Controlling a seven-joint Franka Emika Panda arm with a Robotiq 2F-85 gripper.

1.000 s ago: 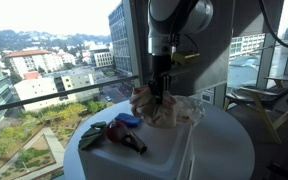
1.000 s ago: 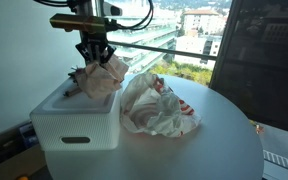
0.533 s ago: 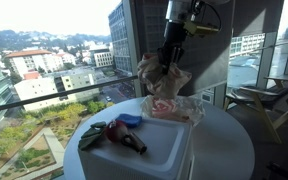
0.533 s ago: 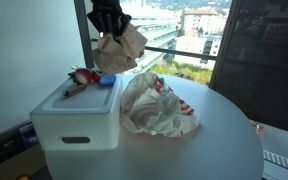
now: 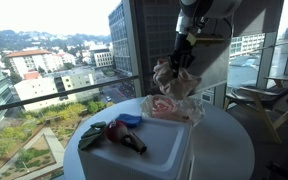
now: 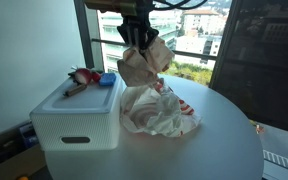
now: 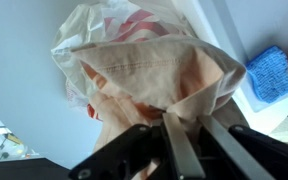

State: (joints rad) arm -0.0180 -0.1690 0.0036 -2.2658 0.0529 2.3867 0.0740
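My gripper (image 5: 183, 58) (image 6: 137, 37) (image 7: 180, 125) is shut on a beige crumpled cloth (image 5: 172, 78) (image 6: 139, 64) (image 7: 154, 75) and holds it in the air. The cloth hangs above a white plastic bag with red print (image 5: 174, 108) (image 6: 159, 110) (image 7: 99, 35) that lies on the round white table (image 5: 224, 150) (image 6: 214, 140). The cloth is clear of the white box (image 5: 154, 150) (image 6: 74, 115).
On the white box lie a blue sponge-like item (image 5: 129, 120) (image 6: 107, 79) (image 7: 274, 72), a red toy radish with green leaves (image 5: 99, 133) (image 6: 82, 76) and a dark tool (image 5: 132, 142). Big windows stand right behind the table. A chair (image 5: 259, 100) stands beyond the table.
The gripper has lifted the beige cloth off the white box and carried it sideways, now above the plastic bag.
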